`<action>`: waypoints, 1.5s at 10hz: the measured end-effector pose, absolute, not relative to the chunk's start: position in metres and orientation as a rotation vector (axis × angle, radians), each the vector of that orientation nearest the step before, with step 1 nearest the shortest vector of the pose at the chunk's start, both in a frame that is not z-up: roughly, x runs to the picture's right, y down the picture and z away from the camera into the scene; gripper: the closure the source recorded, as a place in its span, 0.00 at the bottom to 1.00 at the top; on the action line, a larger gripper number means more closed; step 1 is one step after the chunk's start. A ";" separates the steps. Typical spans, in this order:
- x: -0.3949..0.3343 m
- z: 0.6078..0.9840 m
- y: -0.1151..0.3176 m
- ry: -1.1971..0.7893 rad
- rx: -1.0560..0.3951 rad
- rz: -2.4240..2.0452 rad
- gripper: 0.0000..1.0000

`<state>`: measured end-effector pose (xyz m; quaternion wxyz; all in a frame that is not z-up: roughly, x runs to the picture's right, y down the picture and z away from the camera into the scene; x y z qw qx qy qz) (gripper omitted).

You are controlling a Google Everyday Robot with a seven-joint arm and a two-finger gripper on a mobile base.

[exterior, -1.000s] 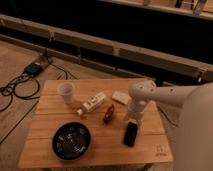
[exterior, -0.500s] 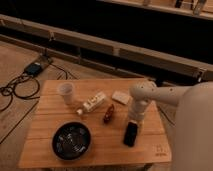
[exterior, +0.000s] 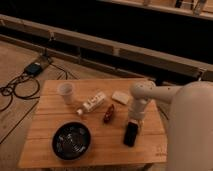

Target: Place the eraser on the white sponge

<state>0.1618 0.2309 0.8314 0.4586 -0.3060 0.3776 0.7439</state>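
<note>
The black eraser lies flat on the wooden table, near its front right. The white sponge lies further back, near the table's middle right, with nothing on it. My arm comes in from the right and bends down. My gripper points down right over the far end of the eraser, about level with the sponge's right side but nearer the front. Whether it touches the eraser is hidden by the wrist.
A dark-red oblong object lies left of the eraser. A clear bottle with a white label lies on its side beside a white cup. A black bowl sits front left. Cables and a power box lie on the floor at left.
</note>
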 end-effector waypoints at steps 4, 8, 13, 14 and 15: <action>0.159 0.838 0.227 0.924 -0.764 1.799 0.66; 0.156 0.838 0.220 0.891 -0.775 1.792 1.00; 0.155 0.819 0.163 0.824 -0.705 1.737 1.00; 0.152 0.816 0.147 0.814 -0.691 1.717 1.00; 0.148 0.814 0.126 0.805 -0.672 1.689 1.00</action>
